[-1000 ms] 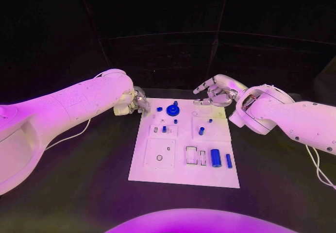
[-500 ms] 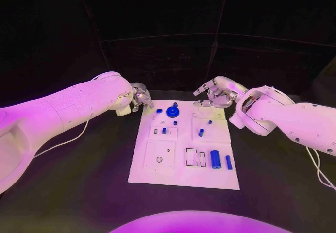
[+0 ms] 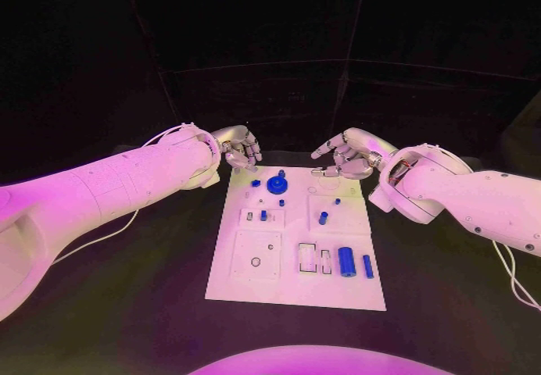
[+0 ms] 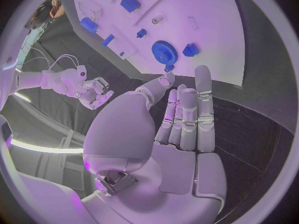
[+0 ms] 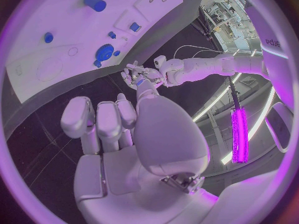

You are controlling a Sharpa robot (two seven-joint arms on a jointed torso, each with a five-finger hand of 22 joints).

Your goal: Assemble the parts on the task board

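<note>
The white task board (image 3: 295, 291) lies in the middle of the black table. A blue gear (image 3: 277, 183) stands near its far edge, also seen as the gear (image 4: 165, 52) and gear (image 5: 104, 52). Small blue parts (image 3: 324, 218) dot the middle, and a thick blue cylinder (image 3: 346, 262) with a thin blue pin (image 3: 367, 266) lies near the front right. My left hand (image 3: 239, 147) hovers over the far left corner, fingers straight and holding nothing, as the left hand (image 4: 181, 119) also shows. My right hand (image 3: 347, 155) hovers at the far right corner, fingers loosely bent and apart, holding nothing.
Bare black table surrounds the board on both sides and in front. A thin cable (image 3: 107, 230) trails under my left arm, and another cable (image 3: 510, 277) hangs by my right arm. Square and round recesses (image 3: 257, 254) mark the board's front left.
My left hand has moved from beside the board's far left edge toward the far corner, and its fingers have spread out. The right hand has barely moved.
</note>
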